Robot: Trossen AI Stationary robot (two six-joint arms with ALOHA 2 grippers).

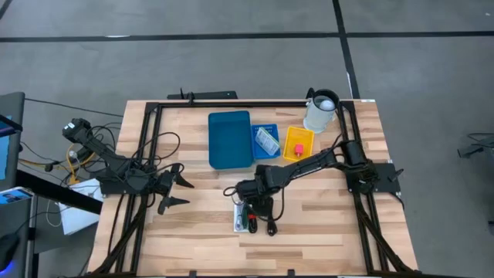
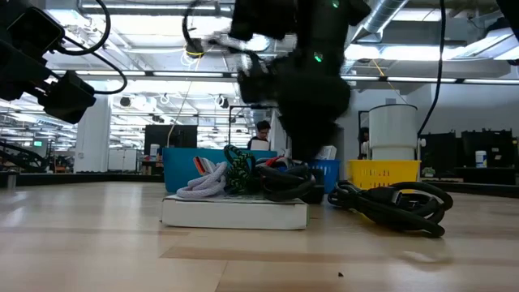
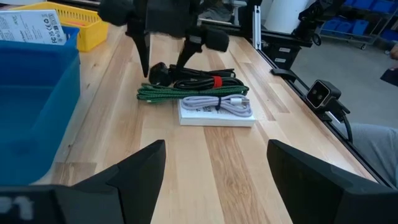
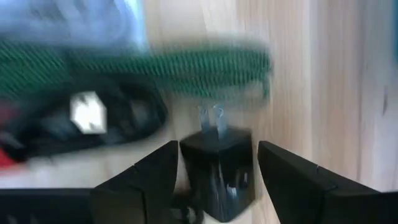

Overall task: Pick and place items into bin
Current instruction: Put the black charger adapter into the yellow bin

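High view: you reach right gripper [image 1: 261,210] down to item pile [image 1: 255,217], front of blue bin [image 1: 229,139]. Left gripper [image 1: 176,190] waits, jaws wide apart.

Left wrist view: green cable [image 3: 186,93] lies on white packet [image 3: 214,115].

Right wrist view: jaws apart, black plug [image 4: 222,171] sits between fingers [image 4: 140,180], not pinched yet. Next, you squeeze, lift, carry to bin.

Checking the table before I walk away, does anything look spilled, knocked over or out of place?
Nothing looks spilled or tipped. The bundled cables lie piled on a white packet, loose on the table rather than in the blue bin. The right gripper stands open over the black plug.
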